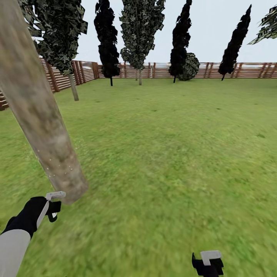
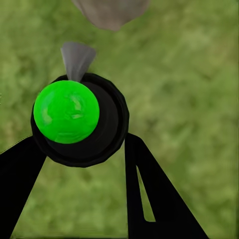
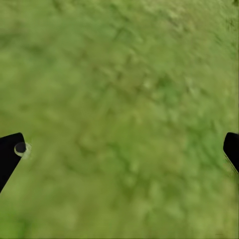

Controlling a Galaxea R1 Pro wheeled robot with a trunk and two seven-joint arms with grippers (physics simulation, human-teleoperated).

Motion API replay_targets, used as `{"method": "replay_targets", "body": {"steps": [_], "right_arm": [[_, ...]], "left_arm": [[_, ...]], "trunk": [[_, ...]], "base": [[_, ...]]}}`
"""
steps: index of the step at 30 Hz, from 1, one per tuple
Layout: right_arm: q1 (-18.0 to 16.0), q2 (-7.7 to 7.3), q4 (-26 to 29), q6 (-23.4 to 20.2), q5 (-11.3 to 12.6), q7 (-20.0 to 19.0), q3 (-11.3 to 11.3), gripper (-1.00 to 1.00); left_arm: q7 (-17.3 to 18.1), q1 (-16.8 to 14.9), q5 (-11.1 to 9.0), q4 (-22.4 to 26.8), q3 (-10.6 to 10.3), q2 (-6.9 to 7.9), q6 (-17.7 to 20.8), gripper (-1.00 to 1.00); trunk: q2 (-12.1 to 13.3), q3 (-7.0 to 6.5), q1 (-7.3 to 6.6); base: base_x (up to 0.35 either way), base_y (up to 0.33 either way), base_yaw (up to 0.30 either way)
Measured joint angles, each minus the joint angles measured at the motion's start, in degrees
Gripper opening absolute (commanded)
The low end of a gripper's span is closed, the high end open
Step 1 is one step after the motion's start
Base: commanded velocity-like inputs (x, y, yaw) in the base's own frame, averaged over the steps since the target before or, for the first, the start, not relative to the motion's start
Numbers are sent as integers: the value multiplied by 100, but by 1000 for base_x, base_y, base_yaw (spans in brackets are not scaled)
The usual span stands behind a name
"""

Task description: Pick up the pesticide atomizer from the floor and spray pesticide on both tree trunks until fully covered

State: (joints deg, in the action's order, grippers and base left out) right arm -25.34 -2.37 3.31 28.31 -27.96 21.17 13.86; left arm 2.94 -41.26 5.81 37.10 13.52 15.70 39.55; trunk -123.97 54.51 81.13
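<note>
The left gripper (image 2: 82,149) is clamped on the pesticide atomizer (image 2: 79,119), which in the left wrist view is seen end-on: a round black body with a glossy bright green disc set off-centre on it and a small grey cone-shaped nozzle (image 2: 77,59) jutting from its far rim. The two black fingers (image 2: 154,194) press against the body from either side, so the bottle sits right between the jaws, touching both. Just beyond the nozzle, past the fingertips, lies the rounded pale grey-brown foot of the tree trunk (image 2: 112,10) on the blurred green lawn (image 2: 194,99).

In the head view the left gripper (image 1: 54,209), on a black wrist with a pale grey sleeve, is just beside the base of the thick, mottled, pale grey-brown tree trunk (image 1: 38,115), which leans across that side of the picture. A few fine white specks of pesticide (image 1: 54,163) dot the bark low on the trunk, a little above the jaws.

The right gripper (image 3: 119,149) has its jaws set wide apart with only grass between the black fingertips (image 3: 10,154); in the head view it (image 1: 207,263) hangs low over the lawn (image 1: 173,154), well apart from the trunk. Far off, a brown slatted wooden fence (image 1: 231,71) and dark conifers (image 1: 107,38) close the garden.
</note>
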Motion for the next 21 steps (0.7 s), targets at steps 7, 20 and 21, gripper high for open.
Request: {"method": "replay_targets", "body": {"steps": [7, 20, 21], "right_arm": [[-1, 0, 1, 0, 0, 0, 2, 100], [1, -10, -5, 0, 0, -2, 1, 100], [2, -6, -7, 0, 0, -1, -1, 100]], "left_arm": [[0, -1, 0, -2, 3, -1, -1, -100], [0, -2, -9, -1, 25, -1, 0, -100], [0, -1, -9, 0, 21, 0, 1, -100]], "trunk": [[0, 0, 0], [0, 0, -1], [0, 0, -1]], "base": [[147, -268, 187], [191, -231, 17], [241, -188, 203]]}}
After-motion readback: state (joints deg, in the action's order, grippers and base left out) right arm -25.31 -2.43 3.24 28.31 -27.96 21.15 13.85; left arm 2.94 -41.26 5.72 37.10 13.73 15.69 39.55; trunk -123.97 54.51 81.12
